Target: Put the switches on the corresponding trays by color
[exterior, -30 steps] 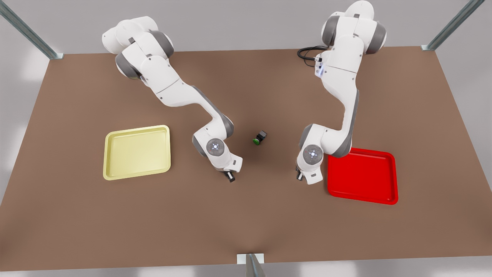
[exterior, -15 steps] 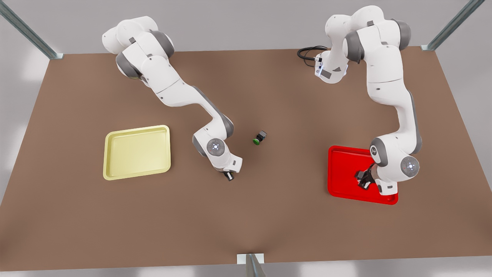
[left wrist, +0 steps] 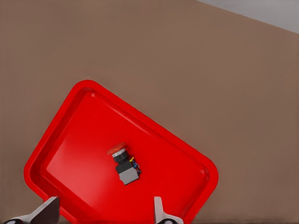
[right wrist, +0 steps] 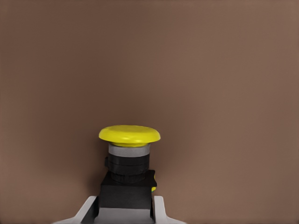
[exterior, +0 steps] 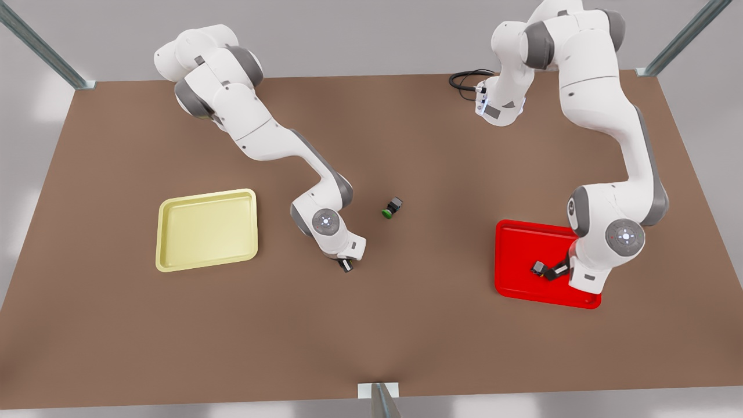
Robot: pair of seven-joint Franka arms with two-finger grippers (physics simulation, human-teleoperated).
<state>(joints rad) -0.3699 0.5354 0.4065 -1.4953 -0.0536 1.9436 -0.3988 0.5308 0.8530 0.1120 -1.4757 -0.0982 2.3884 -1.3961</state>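
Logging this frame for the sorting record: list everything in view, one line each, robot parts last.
Red-capped dark push-button switch: one, lying on its side inside the red tray, free of the fingers.
Yellow-capped dark push-button switch: one, clamped in the right gripper above bare table.
Green-capped dark switch: one, on the table between the arms.
Bright red shallow plastic tray: one, at the front view's right.
Pale yellow shallow plastic tray: one, at the front view's left, nothing in it.
Brown table: one.
Black cable: one, far edge.
Left gripper: open, above the red tray.
Right gripper: shut on the yellow switch.
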